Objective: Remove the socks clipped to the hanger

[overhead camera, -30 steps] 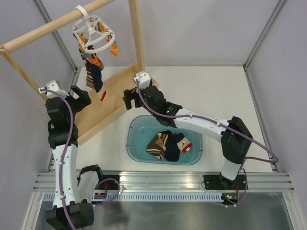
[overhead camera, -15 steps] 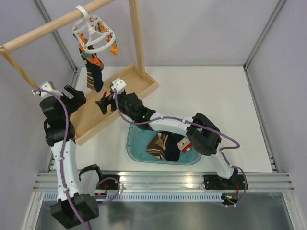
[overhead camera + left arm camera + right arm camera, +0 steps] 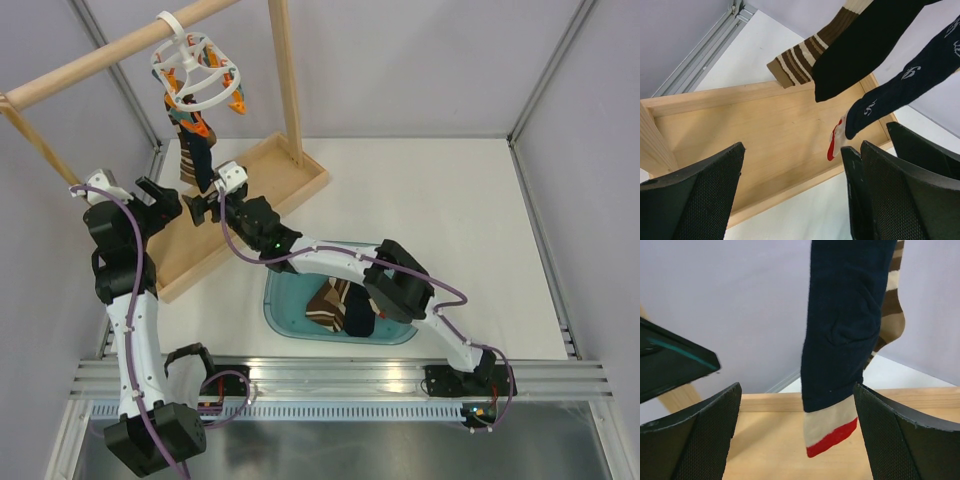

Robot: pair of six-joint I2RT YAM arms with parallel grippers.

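Above the left end of the wooden base [image 3: 272, 176], left gripper [image 3: 158, 196] and right gripper [image 3: 201, 207] are gaping empty beside socks [image 3: 196, 160] dangling off the hanger [image 3: 199, 76].

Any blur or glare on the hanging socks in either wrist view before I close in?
Right wrist: navy sock crisp, evenly lit, no glare. Left wrist: striped sock and black sock sharp. Top external: soft light, hanger clear, faint shadows only.

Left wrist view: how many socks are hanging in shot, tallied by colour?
Brown-striped sock: 1
Plain black sock: 1
Navy sock with white marks and a red-and-cream toe: 1
Total: 3
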